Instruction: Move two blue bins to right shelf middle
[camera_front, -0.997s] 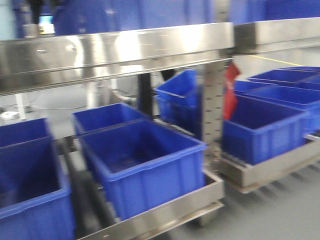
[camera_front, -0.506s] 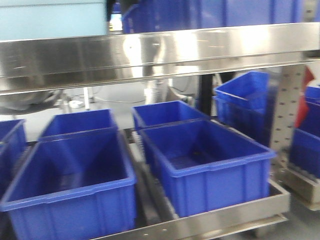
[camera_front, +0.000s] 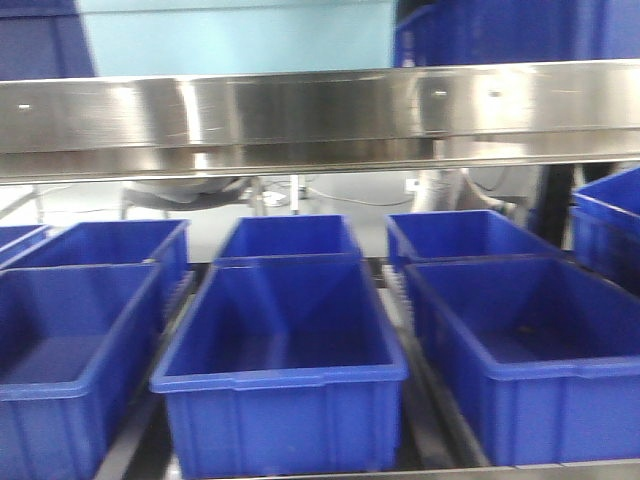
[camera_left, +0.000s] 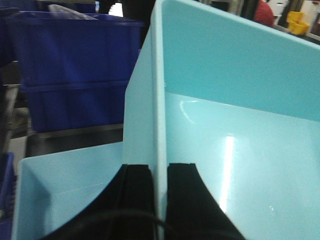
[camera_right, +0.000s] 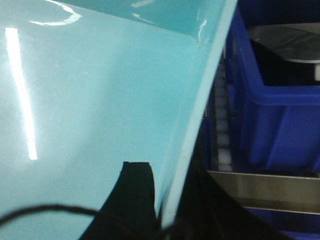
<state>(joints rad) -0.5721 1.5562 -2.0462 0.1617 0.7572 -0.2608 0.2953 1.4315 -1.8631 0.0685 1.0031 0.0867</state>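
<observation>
While both claws were clenched on plastic, the load was judged to hang between the arms rather than rest on a shelf. The left claw (camera_left: 159, 167) straddled an upright wall of a pale aqua bin (camera_left: 240, 140), one finger on each face, with the wall pinched between them. The right claw (camera_right: 167, 180) gripped a thin aqua wall likewise — judged to be the far side of the same load. A second aqua bin (camera_left: 55, 195) showed low and to the left of the left claw, just beside the gripped wall. Whether it was nested under the first or merely alongside could not be told.

Governing relation: the right shelf middle (camera_front: 320, 110), judged from its broad steel front rail, lay straight ahead of the claws. A pale aqua mass appeared above that rail in the front view. The load therefore had to travel forward over the rail, not under it, where dark blue crates (camera_front: 280, 330) filled the lower tier. Neither arm was nearer — both carried. The bin's long axis could not be fixed from these views.

No brand, label or writing was legible.
</observation>
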